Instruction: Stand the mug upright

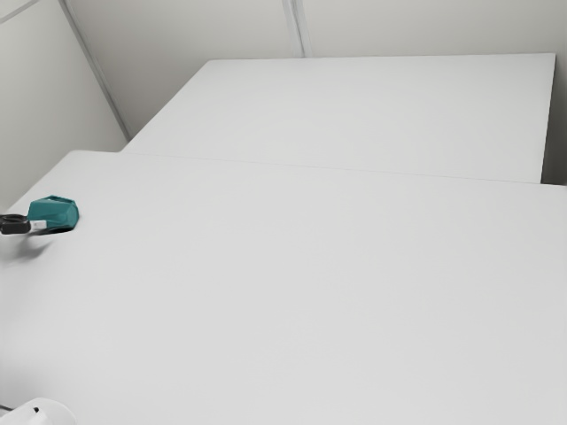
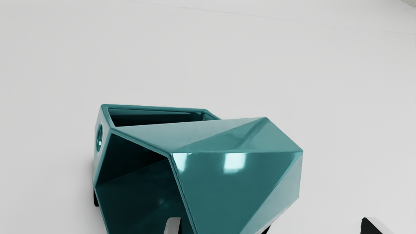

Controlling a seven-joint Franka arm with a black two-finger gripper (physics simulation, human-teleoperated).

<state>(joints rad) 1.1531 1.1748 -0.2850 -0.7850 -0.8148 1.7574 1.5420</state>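
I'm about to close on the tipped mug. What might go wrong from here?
One-wall pinch: the gripper is open, with one fingertip in front of the mug's mouth and the other out past its side. Closing may catch just the wall near the rim, so the mug could swivel instead of turning upright.

Slip: the outside is glossy, with slanted facets, so the pads may slide off.

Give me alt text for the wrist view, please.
A teal, faceted mug is tipped on its side, with a white table behind it. One fingertip of the open gripper overlaps its mouth; the other stands off beside the mug.
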